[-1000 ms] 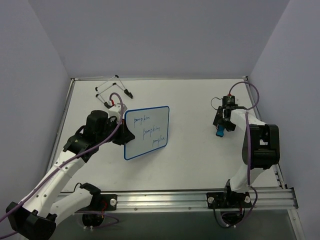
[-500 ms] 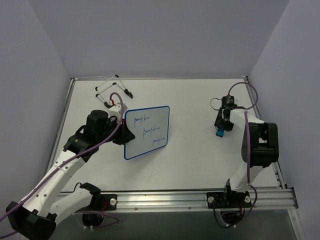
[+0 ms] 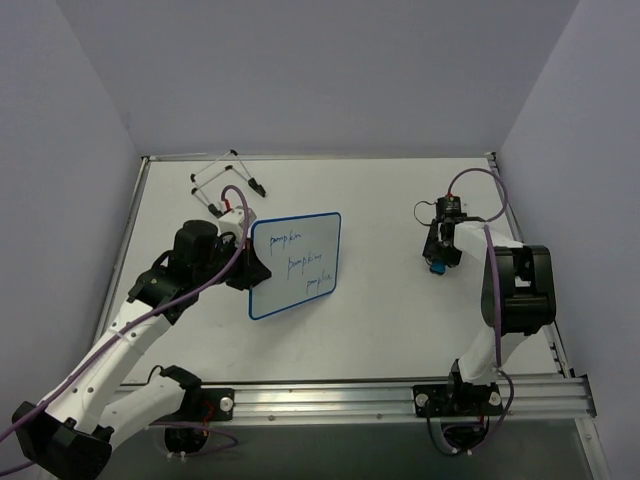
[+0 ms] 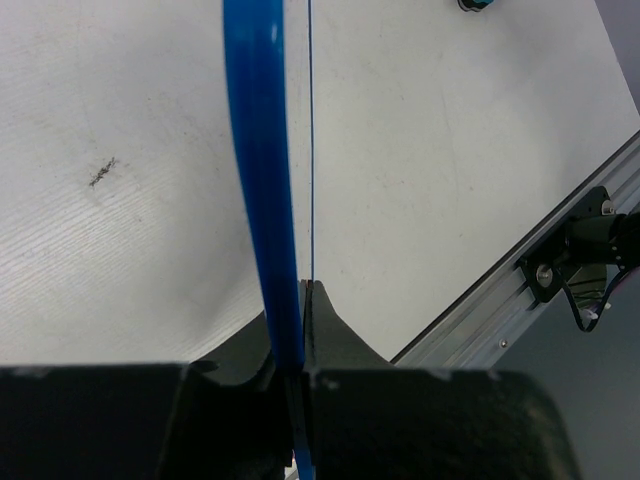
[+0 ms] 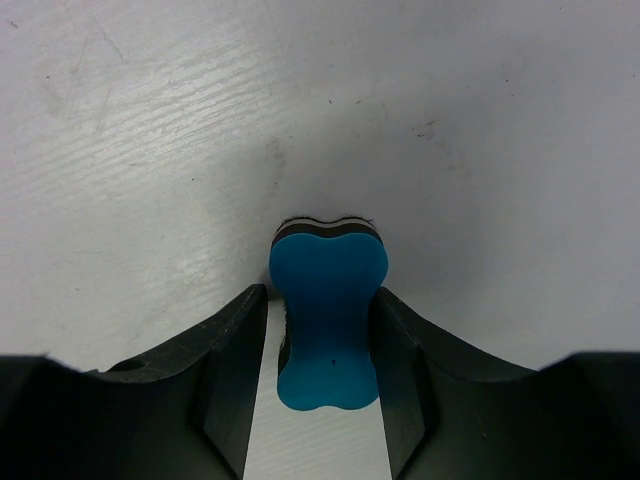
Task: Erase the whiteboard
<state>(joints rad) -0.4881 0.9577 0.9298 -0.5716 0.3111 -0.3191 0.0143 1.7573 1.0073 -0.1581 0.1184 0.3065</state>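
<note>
Left fingers (image 4: 335, 340) clamp the left edge of the whiteboard (image 3: 294, 265), left of centre on the table (image 3: 380, 200). Right fingers (image 5: 235, 360), closing around a blue eraser (image 5: 328, 320), sit well to its right, so the eraser likely must travel leftward.

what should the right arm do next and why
Probably grip the eraser, carry it leftward to the whiteboard and start wiping. The right gripper is still closing around the eraser, well off to the whiteboard's right. The left gripper clamps the whiteboard's left edge, and three lines of blue writing are unwiped on its face.
</note>
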